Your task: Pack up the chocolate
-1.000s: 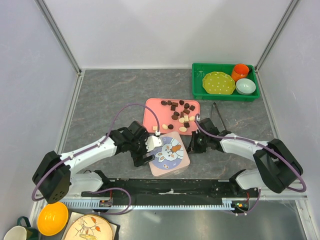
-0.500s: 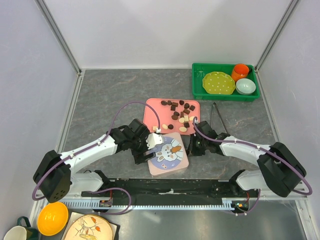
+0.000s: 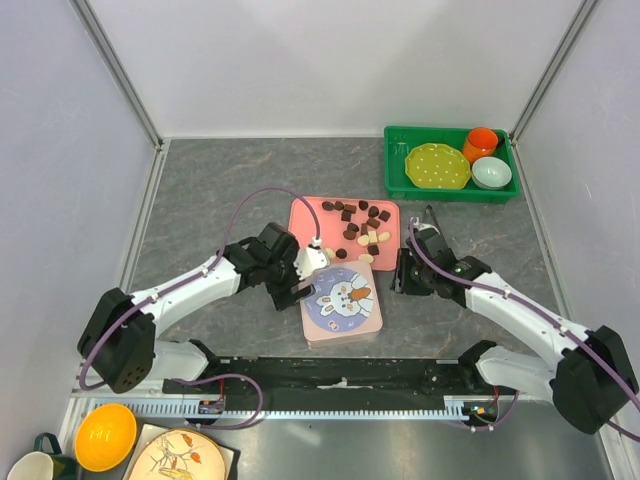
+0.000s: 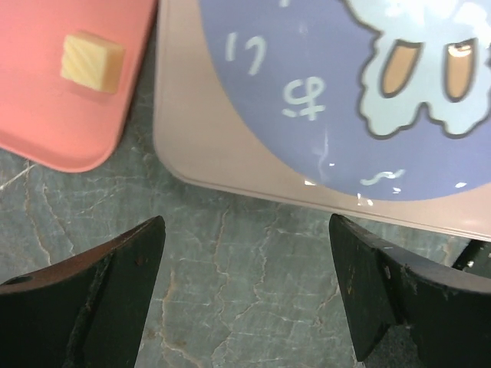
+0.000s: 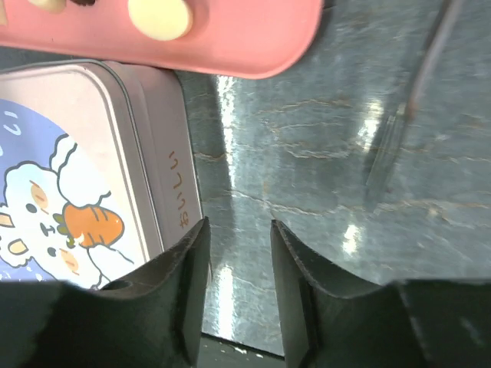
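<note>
While the L gripper [image 4: 245, 226] has its jaws wide apart w/ only grey table [image 4: 245, 322] btwn them, the R gripper [image 5: 238, 230] has just a thin gap btwn its jaws, also w/ only table in it. Neither one holds a thing.

L jaws: just ahead is a corner of the pink tin [image 4: 307, 100]. Its lid is on, blue on top w/ a bunny. Ahead & off to one side is the edge of the pink tray [image 4: 38, 115]. One of the choc pieces [image 4: 92, 61], a cream square, sits on it.

R jaws: the tin's side is right by one finger, can't tell if they touch. The tray's edge is ahead, w/ a round cream piece near its rim. Metal tongs [image 5: 399, 126] lie ahead on the other side, blurry.

From above, the tin lies btwn the 2 sets of jaws, flat on the table. The tray is just past the tin. All the choc pieces, dark brown & cream, are spread on that tray, near both grippers but apart from them. Well past the R jaws is a green bin [image 3: 450, 194] w/ a dotted plate [image 3: 437, 166], an orange cup [image 3: 481, 143] & a pale bowl [image 3: 491, 173].
</note>
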Tool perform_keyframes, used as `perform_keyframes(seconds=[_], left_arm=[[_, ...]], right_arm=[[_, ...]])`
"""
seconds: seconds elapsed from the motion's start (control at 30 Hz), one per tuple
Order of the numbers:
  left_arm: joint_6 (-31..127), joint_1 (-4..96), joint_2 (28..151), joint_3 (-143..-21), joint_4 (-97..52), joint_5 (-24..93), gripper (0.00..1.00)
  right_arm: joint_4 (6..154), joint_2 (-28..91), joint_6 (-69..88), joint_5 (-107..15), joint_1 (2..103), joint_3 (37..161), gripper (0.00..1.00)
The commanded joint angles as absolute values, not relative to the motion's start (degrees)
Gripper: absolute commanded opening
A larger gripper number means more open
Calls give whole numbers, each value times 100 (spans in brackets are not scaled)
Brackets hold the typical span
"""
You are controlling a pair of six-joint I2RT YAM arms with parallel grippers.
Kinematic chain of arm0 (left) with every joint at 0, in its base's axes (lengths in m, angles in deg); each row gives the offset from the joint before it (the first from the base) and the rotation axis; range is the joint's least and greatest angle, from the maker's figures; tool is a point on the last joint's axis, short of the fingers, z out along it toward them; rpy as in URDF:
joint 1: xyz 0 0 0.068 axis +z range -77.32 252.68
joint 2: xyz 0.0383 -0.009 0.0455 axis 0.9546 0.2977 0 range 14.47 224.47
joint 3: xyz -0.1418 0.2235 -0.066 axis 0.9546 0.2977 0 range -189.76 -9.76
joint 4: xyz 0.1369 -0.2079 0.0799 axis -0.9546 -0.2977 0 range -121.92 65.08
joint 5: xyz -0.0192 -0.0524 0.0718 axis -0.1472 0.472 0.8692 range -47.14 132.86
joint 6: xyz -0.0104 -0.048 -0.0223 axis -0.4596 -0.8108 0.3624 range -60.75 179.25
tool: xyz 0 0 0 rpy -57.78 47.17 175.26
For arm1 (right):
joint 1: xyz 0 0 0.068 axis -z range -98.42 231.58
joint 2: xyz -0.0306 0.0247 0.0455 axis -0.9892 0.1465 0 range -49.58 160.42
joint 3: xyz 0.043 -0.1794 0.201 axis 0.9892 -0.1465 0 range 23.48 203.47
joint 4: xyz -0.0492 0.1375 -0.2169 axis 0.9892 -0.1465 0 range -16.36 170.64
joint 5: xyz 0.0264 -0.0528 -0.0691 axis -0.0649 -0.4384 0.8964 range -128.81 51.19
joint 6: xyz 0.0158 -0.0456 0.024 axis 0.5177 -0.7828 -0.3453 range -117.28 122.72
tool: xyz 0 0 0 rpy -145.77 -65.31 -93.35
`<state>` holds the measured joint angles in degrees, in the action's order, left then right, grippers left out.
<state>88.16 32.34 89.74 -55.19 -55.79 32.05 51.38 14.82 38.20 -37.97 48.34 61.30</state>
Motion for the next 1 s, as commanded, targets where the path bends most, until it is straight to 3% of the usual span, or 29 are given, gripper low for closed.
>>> perform_keyframes(seconds=[0.0,0.07,0.1,0.13,0.4,0.97], left_arm=[[9036,3663,8849,-5722,-5418,3381,95],[9072,4014,8708,-5801,-5550,3381,96],[9080,4112,8611,-5915,-5777,3381,96],[9054,4200,8410,-5985,-5883,3381,96],[8492,4385,7302,-6513,-6772,3206,99],[7982,4411,6958,-6188,-6860,2871,99]], right_arm=[[4558,993,3612,-3258,4853,6513,49],[4478,790,3419,-3161,4862,6715,56],[4434,746,3340,-3126,4845,6872,65],[4408,694,3261,-3117,4853,6943,98],[4504,605,2838,-3012,4853,7515,98],[4460,17,2697,-2449,4844,7454,98]])
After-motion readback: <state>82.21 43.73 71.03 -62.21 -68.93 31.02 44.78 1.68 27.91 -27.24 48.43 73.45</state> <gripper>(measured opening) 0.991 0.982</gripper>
